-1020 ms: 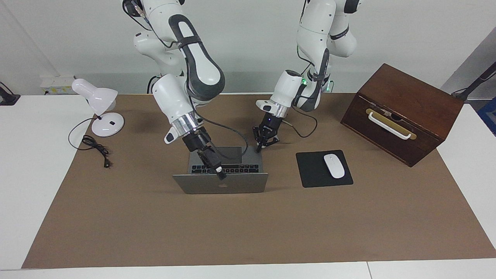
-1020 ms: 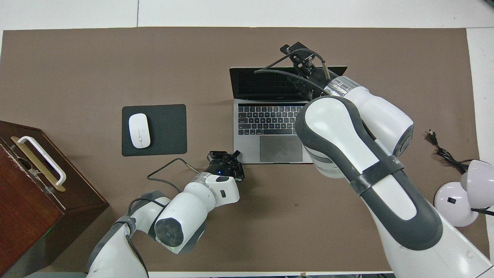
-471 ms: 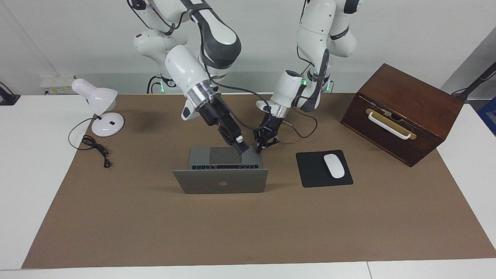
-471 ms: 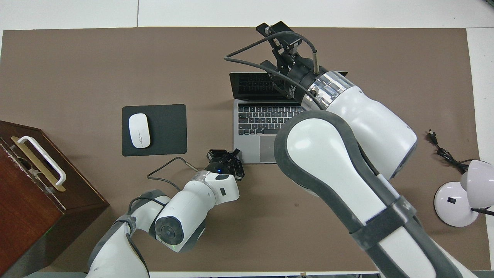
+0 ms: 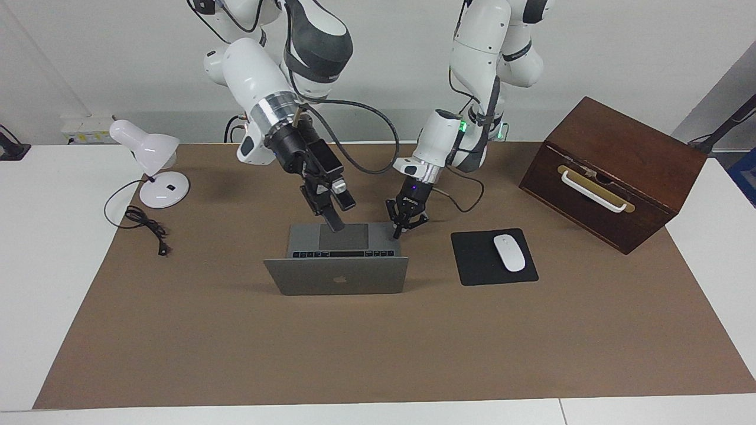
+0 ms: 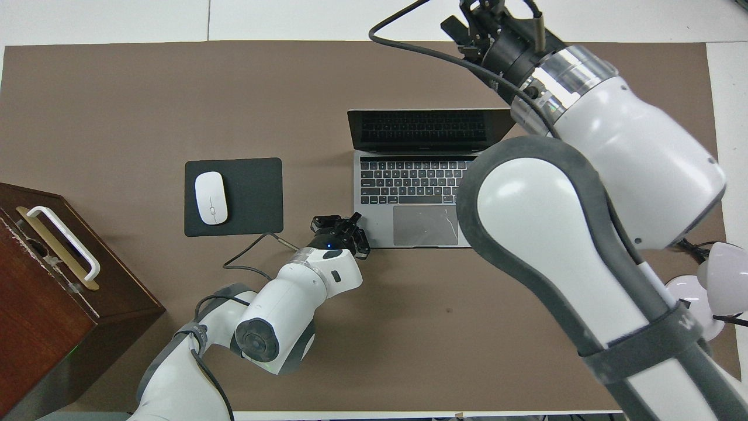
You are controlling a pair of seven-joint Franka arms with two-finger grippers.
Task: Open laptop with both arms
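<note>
We see both views evenly and brightly lit, the light falling from above and spread wide. Shadows on the brown mat (image 5: 378, 342) are soft and faint: a pale smudge near the desk lamp (image 5: 152, 168), a thin dark band under the laptop (image 5: 336, 274) lid, a soft patch beside the wooden box (image 6: 70, 304). We find mild glare on the white arm shells and the silver wrist ring (image 6: 564, 73). In the overhead view the nearest arm looms large and slightly soft, while the bench (image 6: 105, 17) stays sharp. Straight edges bow a little toward the corners.
</note>
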